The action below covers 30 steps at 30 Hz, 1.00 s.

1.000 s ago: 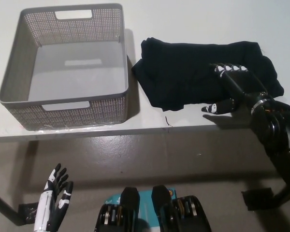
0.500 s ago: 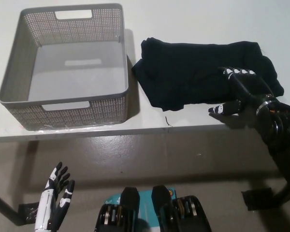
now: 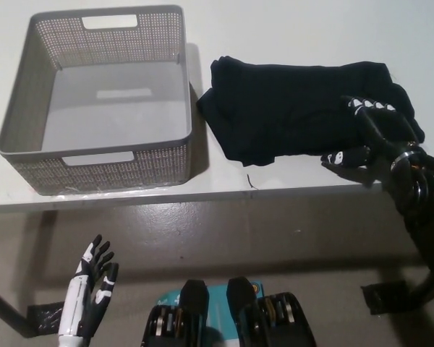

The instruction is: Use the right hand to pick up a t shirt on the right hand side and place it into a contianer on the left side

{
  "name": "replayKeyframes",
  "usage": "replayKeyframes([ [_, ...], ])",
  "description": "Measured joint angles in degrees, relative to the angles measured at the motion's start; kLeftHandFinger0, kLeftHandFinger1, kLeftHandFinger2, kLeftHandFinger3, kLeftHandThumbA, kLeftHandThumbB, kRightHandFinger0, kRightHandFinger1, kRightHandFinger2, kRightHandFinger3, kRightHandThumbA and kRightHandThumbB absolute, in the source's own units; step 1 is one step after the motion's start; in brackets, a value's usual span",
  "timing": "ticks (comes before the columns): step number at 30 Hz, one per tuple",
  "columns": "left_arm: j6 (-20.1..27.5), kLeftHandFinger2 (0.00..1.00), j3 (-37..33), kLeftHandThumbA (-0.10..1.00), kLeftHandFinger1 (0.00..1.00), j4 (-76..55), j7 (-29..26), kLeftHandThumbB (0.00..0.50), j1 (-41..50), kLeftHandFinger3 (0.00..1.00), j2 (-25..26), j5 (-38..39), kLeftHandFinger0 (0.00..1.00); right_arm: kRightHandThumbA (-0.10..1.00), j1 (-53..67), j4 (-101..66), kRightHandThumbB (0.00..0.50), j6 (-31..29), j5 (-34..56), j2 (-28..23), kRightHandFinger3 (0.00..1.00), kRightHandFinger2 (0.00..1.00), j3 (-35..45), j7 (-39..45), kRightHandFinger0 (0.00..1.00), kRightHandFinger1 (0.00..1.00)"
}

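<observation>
At the lower left we see the white left hand (image 3: 92,285) resting below the table edge, its dark-tipped fingers spread apart and holding nothing; above it, on the left part of the pale, smooth table (image 3: 289,22), stands the grey container (image 3: 17,108), a rectangular plastic basket with fine perforated walls that look like mesh, a solid rolled rim, a slot handle cut into its far and near walls, and a plain flat floor with nothing lying on it; just to the right of the container, close to its right wall but apart from it, lies the t shirt (image 3: 289,108), a dark, nearly black piece of soft cloth, loosely folded into a rough oblong with rumpled edges and shallow creases, its near edge not far from the front of the table, with a thin loose thread trailing below its lower left corner; at the right end of the cloth we find the black right hand (image 3: 372,134), a jointed, skeletal shape with white markings on its fingers, which are spread over the right edge of the t shirt with one lower digit pointing left along the table beside the cloth; the hand is open and we cannot see that it grips the fabric.
</observation>
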State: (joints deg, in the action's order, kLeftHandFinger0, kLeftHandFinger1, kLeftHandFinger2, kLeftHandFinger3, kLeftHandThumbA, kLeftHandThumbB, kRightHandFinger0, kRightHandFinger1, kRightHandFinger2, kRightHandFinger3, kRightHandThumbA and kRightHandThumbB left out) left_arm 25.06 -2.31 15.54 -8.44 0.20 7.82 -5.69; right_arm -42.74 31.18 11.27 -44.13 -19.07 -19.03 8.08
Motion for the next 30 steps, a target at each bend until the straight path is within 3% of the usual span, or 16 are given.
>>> replayKeyframes([
  [6, 0.0, 0.97, -0.4, 0.85, 0.89, -0.1, 0.0, 0.292, 0.2, 1.0, 0.2, -0.1, 0.91, 1.0, -0.4, 3.8, 0.498, -0.3, 1.3, 2.4, 1.0, 1.0, 0.7, -2.3, 1.0, 1.0],
  [10, 0.0, 0.97, -0.5, 0.85, 0.89, -0.1, 0.0, 0.301, 0.5, 1.0, 0.3, 0.0, 0.92, 0.61, -1.4, 7.9, 0.399, -1.7, 3.8, 5.2, 1.0, 1.0, 4.0, -5.4, 1.0, 1.0],
  [11, 0.0, 0.96, -0.6, 0.85, 0.89, -0.1, 0.0, 0.301, 0.5, 1.0, 0.3, 0.0, 0.91, 0.48, -1.5, 8.4, 0.328, -2.0, 4.1, 5.5, 1.0, 1.0, 4.5, -5.9, 1.0, 1.0],
  [12, 0.0, 0.96, -0.6, 0.85, 0.89, -0.1, 0.0, 0.3, 0.4, 1.0, 0.3, 0.0, 0.92, 0.32, -1.7, 9.4, 0.272, -2.7, 5.0, 6.2, 1.0, 1.0, 5.7, -7.0, 0.94, 1.0],
  [13, 0.0, 0.96, -0.6, 0.85, 0.89, -0.1, 0.0, 0.3, 0.4, 1.0, 0.3, 0.0, 0.92, 0.3, -1.7, 9.8, 0.272, -3.3, 5.4, 6.5, 1.0, 1.0, 6.3, -7.8, 0.89, 1.0],
  [14, 0.0, 0.96, -0.6, 0.85, 0.89, -0.1, 0.0, 0.3, 0.4, 1.0, 0.3, 0.0, 0.92, 0.14, -1.7, 10.4, 0.202, -4.2, 6.1, 7.0, 0.78, 0.8, 7.1, -9.0, 0.59, 0.69],
  [15, 0.0, 0.96, -0.6, 0.85, 0.89, -0.1, 0.0, 0.303, 0.4, 1.0, 0.3, 0.0, 0.92, 0.06, -1.7, 10.9, 0.152, -4.9, 6.5, 7.3, 0.65, 0.66, 7.8, -9.9, 0.43, 0.54],
  [16, 0.0, 0.96, -0.6, 0.84, 0.89, -0.1, 0.0, 0.302, 0.4, 1.0, 0.3, 0.0, 0.92, -0.02, -1.7, 11.4, 0.078, -5.5, 6.9, 7.5, 0.43, 0.38, 8.3, -10.5, 0.12, 0.23],
  [17, 0.0, 0.96, -0.6, 0.84, 0.89, -0.1, 0.0, 0.3, 0.4, 1.0, 0.3, 0.0, 0.92, -0.05, -1.7, 12.0, 0.057, -6.6, 7.6, 7.9, 0.37, 0.31, 9.2, -12.0, 0.01, 0.13],
  [18, 0.0, 0.97, -0.6, 0.85, 0.89, -0.1, 0.0, 0.299, 0.4, 1.0, 0.3, 0.0, 0.92, -0.09, -1.7, 12.6, 0.026, -7.5, 8.2, 8.1, 0.15, 0.12, 10.2, -13.2, 0.0, 0.03],
  [19, 0.0, 0.96, -0.6, 0.84, 0.88, -0.1, 0.0, 0.297, 0.4, 1.0, 0.3, 0.0, 0.91, -0.1, -1.7, 12.9, 0.004, -7.9, 8.4, 8.2, 0.14, 0.1, 10.6, -13.6, 0.0, 0.0],
  [20, 0.0, 0.96, -0.6, 0.83, 0.88, -0.1, 0.0, 0.294, 0.4, 1.0, 0.3, 0.0, 0.91, -0.1, -1.7, 13.8, 0.01, -9.5, 9.2, 8.5, 0.35, 0.3, 11.7, -15.4, 0.0, 0.01],
  [21, 0.0, 0.97, -0.6, 0.83, 0.88, -0.1, 0.0, 0.291, 0.4, 1.0, 0.3, 0.0, 0.91, -0.1, -1.7, 14.1, 0.024, -9.8, 9.3, 8.5, 0.47, 0.39, 11.9, -15.7, 0.0, 0.02],
  [24, 0.0, 0.97, -0.6, 0.84, 0.89, -0.1, 0.0, 0.287, 0.5, 1.0, 0.3, 0.0, 0.92, -0.1, -1.6, 16.0, 0.02, -13.7, 11.0, 8.8, 0.59, 0.52, 13.9, -19.6, 0.0, 0.09],
  [27, 0.0, 0.98, -0.6, 0.85, 0.89, -0.1, 0.0, 0.279, 0.5, 1.0, 0.3, 0.0, 0.92, -0.1, -1.5, 17.5, 0.023, -16.4, 12.9, 9.1, 0.53, 0.49, 15.5, -21.6, 0.0, 0.12],
  [30, 0.0, 0.99, -0.6, 0.85, 0.9, -0.1, 0.0, 0.285, 0.5, 1.0, 0.3, 0.0, 0.92, -0.1, -1.1, 18.4, 0.048, -18.7, 14.9, 9.2, 0.22, 0.28, 17.1, -23.3, 0.0, 0.0],
])
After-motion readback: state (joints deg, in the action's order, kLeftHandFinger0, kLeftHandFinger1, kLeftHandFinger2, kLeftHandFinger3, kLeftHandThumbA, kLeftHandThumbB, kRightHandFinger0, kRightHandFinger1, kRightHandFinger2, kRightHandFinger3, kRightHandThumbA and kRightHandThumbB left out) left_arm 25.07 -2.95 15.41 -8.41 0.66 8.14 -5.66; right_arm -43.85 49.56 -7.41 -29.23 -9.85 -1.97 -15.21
